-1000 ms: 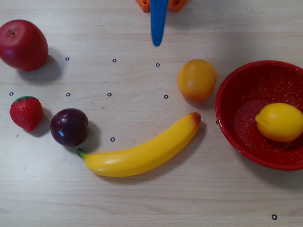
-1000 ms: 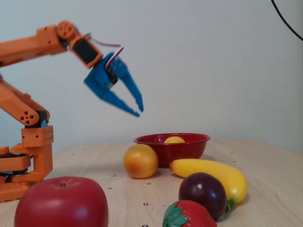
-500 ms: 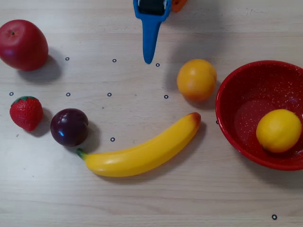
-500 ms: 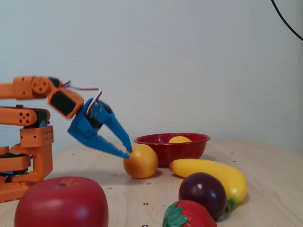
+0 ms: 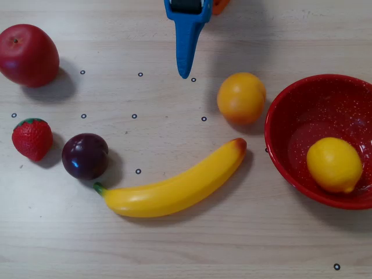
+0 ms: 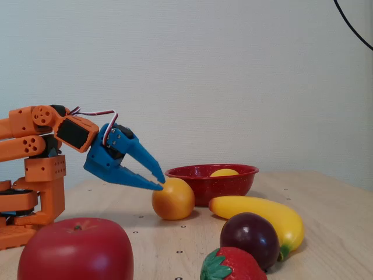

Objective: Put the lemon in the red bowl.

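Observation:
The lemon [image 5: 333,164] lies inside the red bowl [image 5: 314,104] at the right edge of the overhead view, toward the bowl's near side. In the fixed view only the lemon's top [image 6: 224,172] shows above the bowl's rim [image 6: 215,185]. My blue gripper [image 5: 185,74] is at the top middle of the overhead view, well left of the bowl. In the fixed view the gripper [image 6: 162,183] hangs above the table just left of the orange, fingertips nearly together and holding nothing.
An orange [image 5: 241,97] sits just left of the bowl. A banana [image 5: 174,189] lies across the middle. A plum [image 5: 85,156], a strawberry [image 5: 33,138] and a red apple [image 5: 28,55] are at the left. The orange arm base [image 6: 35,192] stands at the left in the fixed view.

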